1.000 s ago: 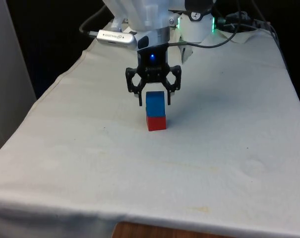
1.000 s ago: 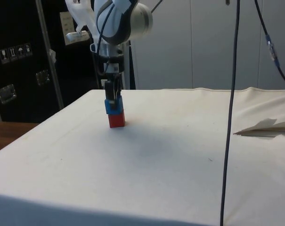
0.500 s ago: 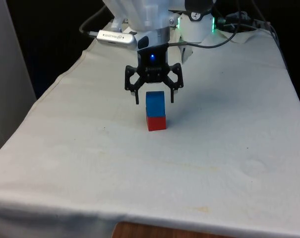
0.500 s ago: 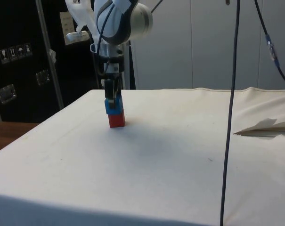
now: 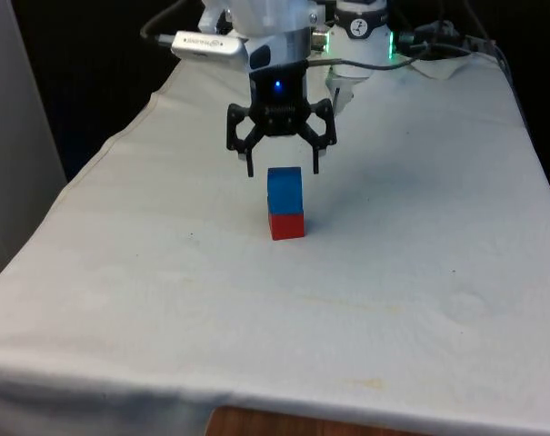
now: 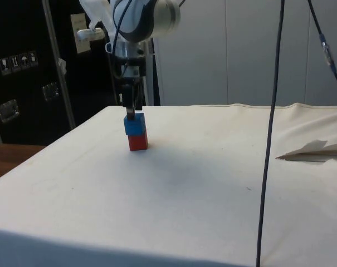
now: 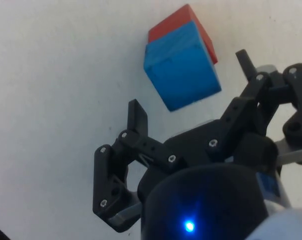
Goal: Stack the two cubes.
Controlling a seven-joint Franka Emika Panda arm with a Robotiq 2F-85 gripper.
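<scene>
With the blue cube (image 5: 285,190) resting squarely on the red cube (image 5: 287,226) mid-tabletop (image 5: 420,272), stacking looks done. Just above the blue cube, gripper (image 5: 281,170) hovers, jaws wide, holding nothing. Next move: a straight-up retreat without nudging the stack.

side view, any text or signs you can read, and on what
Signs on the dark cabinet: small white symbols, too small to read.
Blue cube and red cube: no text.
White cloth: no text.
</scene>
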